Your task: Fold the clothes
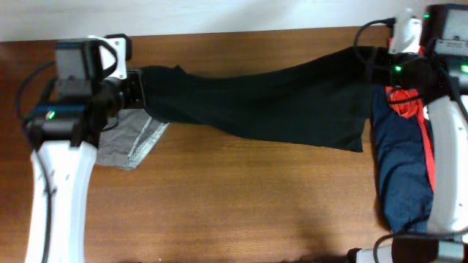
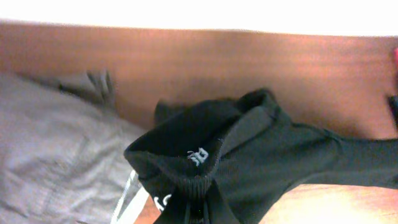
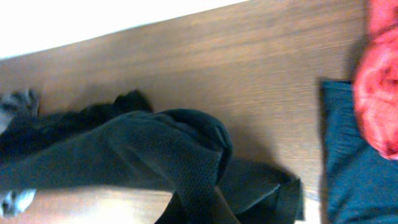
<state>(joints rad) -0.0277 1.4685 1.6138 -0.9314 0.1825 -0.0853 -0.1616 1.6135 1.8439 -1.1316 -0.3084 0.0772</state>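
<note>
overhead: one black t-shirt [image 1: 270, 102] spans the far half of the counter [image 1: 241, 197], its long axis running side to side from the left pincer [image 1: 139, 89] to the right pincer [image 1: 382, 62]. each arm has one end, so neither is nearer. the cloth narrows to a bunch at the left end and hangs widest towards the right, its lower corner dropping near the right arm. it looks stretched and held up rather than laid flat, so both pincers are judged to be clamped on it. one grey garment [image 1: 130, 146] lies partly under the left arm, beside that end of the shirt. one navy garment [image 1: 401, 183] and one red garment [image 1: 404, 102] lie under the right arm. count: two pincers, four garments, one of each colour. left wrist: the black t-shirt [image 2: 249, 155] is gathered at the bottom of the view, ribbed collar and small white print showing, and trails off to the right. the fingers are buried in cloth, so their gap cannot be seen. the grey garment [image 2: 50, 155] fills the left side. right wrist: the black t-shirt [image 3: 180, 155] bunches low in the middle and runs away to the left, and again it hides the fingers. the red garment [image 3: 379, 93] and the navy garment [image 3: 354, 168] sit at the right edge. a fold, as i judge it, turns on laying this side-to-side span flat
</note>
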